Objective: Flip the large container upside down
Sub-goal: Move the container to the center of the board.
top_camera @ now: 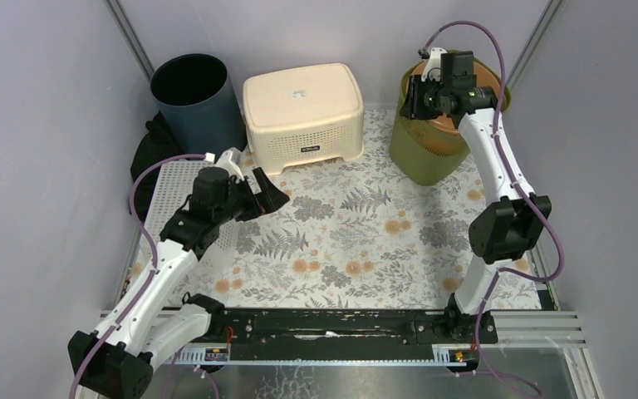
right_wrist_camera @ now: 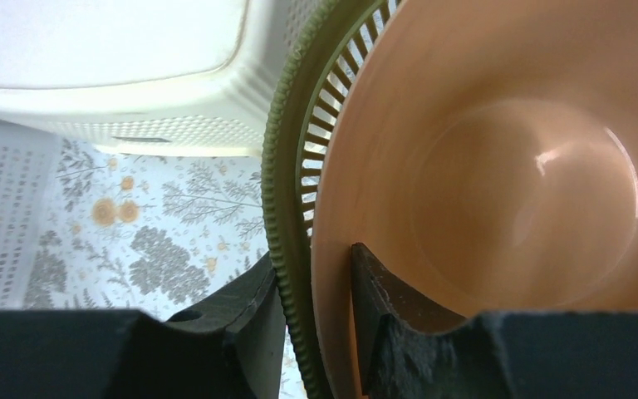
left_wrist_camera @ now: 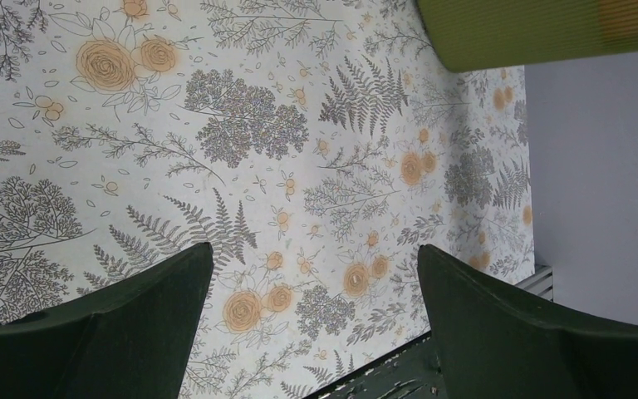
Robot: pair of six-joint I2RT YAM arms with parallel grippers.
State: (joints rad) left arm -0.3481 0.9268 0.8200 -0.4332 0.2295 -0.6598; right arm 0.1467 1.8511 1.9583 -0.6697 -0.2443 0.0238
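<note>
Jaws, left: spread wide, holding nothing, hanging over the floral desk [top_camera: 357, 249] on its left side, above the edge of a perforated white panel [top_camera: 164, 187]; the left wrist view shows only the printed cloth between the two fingers [left_wrist_camera: 133, 324]. Dark round bin [top_camera: 193, 96]: far left corner, upright, mouth open. Cream box [top_camera: 303, 108]: far centre, just right of the bin, flat face up, perforated sides. Large container [top_camera: 422, 154]: green, slatted below a ribbed rim, upright at the far right, well apart from the left arm [top_camera: 154, 278]. Orange tub [top_camera: 492, 83]: nested inside the large container, mouth up. Jaws, right: closed down over both rims together on the left side of the container, one finger [right_wrist_camera: 253, 324] outside the green rim, the other inside the orange wall.
</note>
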